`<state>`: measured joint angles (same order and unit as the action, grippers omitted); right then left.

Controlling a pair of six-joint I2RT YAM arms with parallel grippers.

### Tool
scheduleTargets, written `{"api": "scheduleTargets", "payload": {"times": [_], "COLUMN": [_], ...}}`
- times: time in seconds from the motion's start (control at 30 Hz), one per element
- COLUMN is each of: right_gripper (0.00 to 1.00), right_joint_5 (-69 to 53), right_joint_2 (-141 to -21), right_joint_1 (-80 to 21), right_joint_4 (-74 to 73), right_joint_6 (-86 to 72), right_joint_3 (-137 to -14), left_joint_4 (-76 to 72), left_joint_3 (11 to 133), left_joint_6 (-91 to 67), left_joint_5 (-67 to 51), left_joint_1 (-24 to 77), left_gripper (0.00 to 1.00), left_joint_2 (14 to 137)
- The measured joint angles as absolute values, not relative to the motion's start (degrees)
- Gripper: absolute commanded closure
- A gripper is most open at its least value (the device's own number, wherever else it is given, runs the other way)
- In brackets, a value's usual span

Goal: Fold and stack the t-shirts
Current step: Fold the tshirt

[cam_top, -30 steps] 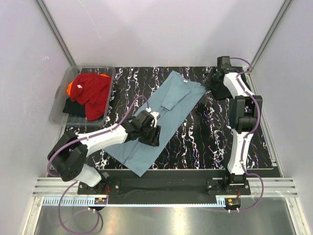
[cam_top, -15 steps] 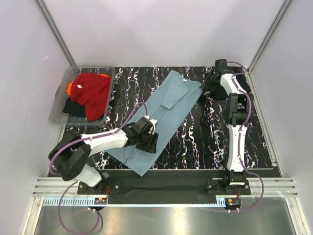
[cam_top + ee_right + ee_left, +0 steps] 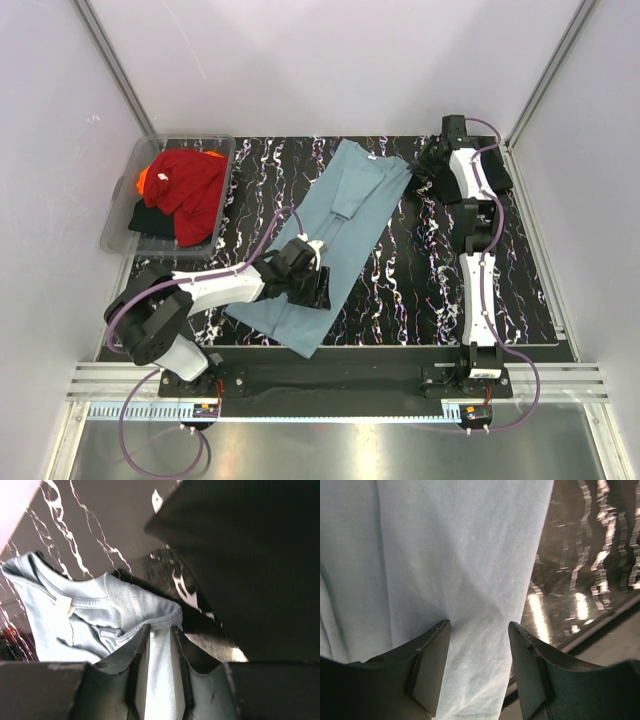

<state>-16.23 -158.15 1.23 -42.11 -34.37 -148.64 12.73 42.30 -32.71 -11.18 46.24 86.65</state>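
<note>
Right gripper is slightly open at a fold of the teal t-shirt right by the collar, at the far end of the black marbled table. Left gripper is partly open over the shirt's near end, gripping nothing. The shirt lies flat, folded lengthwise, diagonally across the table.

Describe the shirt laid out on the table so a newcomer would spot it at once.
Start at the black marbled table top. Lying diagonally across its middle is a dusty teal-blue short-sleeved fabric shirt. Unlike the red shirt heaped in the clear plastic tub at far left, it lies alone, flat on the table.
</note>
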Motion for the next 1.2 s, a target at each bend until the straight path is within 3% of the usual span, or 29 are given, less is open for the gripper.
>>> {"api": "scheduleTargets", "payload": {"times": [0.13,0.37,0.5,0.77,0.9,1.03,1.2], "right_gripper": [0.67,0.53,0.52,0.47,0.48,0.5,0.52], "right_joint_5": [-16.01,-15.73,-15.51,-14.11,-14.26,-15.14,-16.38], "right_joint_2": [-160.44,-159.28,-153.51,-135.76,-129.1,-127.07,-129.32], "right_joint_1": [1.37,1.56,1.69,0.03,-2.26,-3.57,-3.2], "right_joint_4": [-42.24,-41.5,-41.58,-40.82,-38.0,-34.17,-30.41], "right_joint_6": [-33.41,-32.84,-33.3,-33.85,-34.33,-33.89,-32.6], "right_joint_3": [-152.99,-151.52,-143.61,-120.11,-109.34,-102.21,-101.36], "left_joint_4": [12.16,22.79,27.38,34.15,35.75,36.16,36.25], "left_joint_3": [43.42,53.54,58.72,57.08,54.17,53.76,54.13], "left_joint_6": [-35.46,-32.4,-27.97,-22.68,-21.1,-20.1,-20.14], "left_joint_5": [-14.13,-13.54,-12.32,-9.54,-9.43,-8.8,-7.92], "left_joint_1": [47.59,48.21,44.69,35.29,35.29,35.27,35.18], "left_gripper": [0.44,0.44,0.43,0.44,0.52,0.62,0.62], "left_joint_2": [87.66,87.02,82.56,74.94,75.48,78.91,84.53]}}
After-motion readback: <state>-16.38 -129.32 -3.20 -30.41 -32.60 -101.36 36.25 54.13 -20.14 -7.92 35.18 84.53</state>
